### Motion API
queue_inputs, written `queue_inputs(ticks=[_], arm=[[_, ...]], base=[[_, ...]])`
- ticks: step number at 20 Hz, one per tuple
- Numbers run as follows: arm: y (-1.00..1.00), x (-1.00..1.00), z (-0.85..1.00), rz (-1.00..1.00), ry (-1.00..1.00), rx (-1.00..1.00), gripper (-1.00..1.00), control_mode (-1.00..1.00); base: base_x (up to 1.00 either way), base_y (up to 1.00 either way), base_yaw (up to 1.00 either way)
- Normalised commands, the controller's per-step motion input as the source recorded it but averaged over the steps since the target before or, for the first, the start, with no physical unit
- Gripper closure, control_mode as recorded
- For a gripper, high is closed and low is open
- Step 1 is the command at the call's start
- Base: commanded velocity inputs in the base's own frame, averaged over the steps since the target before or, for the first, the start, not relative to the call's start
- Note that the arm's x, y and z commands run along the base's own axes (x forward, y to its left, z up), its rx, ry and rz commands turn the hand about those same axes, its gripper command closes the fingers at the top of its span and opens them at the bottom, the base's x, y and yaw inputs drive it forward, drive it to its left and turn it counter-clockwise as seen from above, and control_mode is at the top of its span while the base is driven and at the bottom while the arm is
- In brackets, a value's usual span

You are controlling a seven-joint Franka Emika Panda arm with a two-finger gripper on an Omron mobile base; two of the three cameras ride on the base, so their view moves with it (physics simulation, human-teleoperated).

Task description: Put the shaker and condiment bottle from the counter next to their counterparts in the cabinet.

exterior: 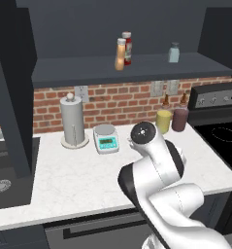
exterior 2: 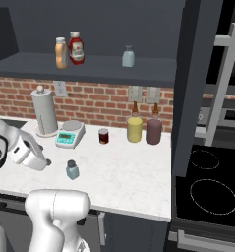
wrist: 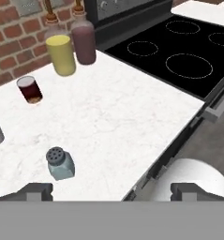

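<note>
On cabinet (exterior 2: 89, 66), pale-labelled red bottle (exterior 2: 76, 47)

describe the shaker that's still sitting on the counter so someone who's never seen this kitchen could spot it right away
Start at the white marbled counter under the brick wall. Near its front edge, forward of the small kitchen scale and the dark-red jar, stands the shaker alone. It is short, squarish, translucent blue-grey with a dark cap with holes in it, unlike the tall yellow and maroon bottles by the wall.

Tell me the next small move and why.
Probably lower the open gripper over the shaker: it stands upright on the counter, while the condiment bottle already sits beside the red bottle in the cabinet.
</note>
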Motion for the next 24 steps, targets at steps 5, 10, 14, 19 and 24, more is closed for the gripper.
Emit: queue_inputs(ticks=[5, 10, 14, 19, 24], arm=[[0.16, 0.0, -0.65, -0.19, 0.0, 0.0, -1.0, -1.0], [-0.02, 0.09, -0.49, -0.13, -0.03, 0.0, -1.0, -1.0], [-0.35, 0.35, -0.39, 0.06, 0.0, 0.0, -1.0, -1.0], [-0.05, 0.29, -0.34, 0.05, 0.02, 0.0, -1.0, -1.0], [0.05, 0.17, -0.37, 0.01, 0.21, 0.0, -1.0, -1.0]], base=[[0.0, 0.0, 0.0], [0.0, 0.0, 0.0], [0.0, 0.0, 0.0], [0.0, 0.0, 0.0], [0.0, 0.0, 0.0]])
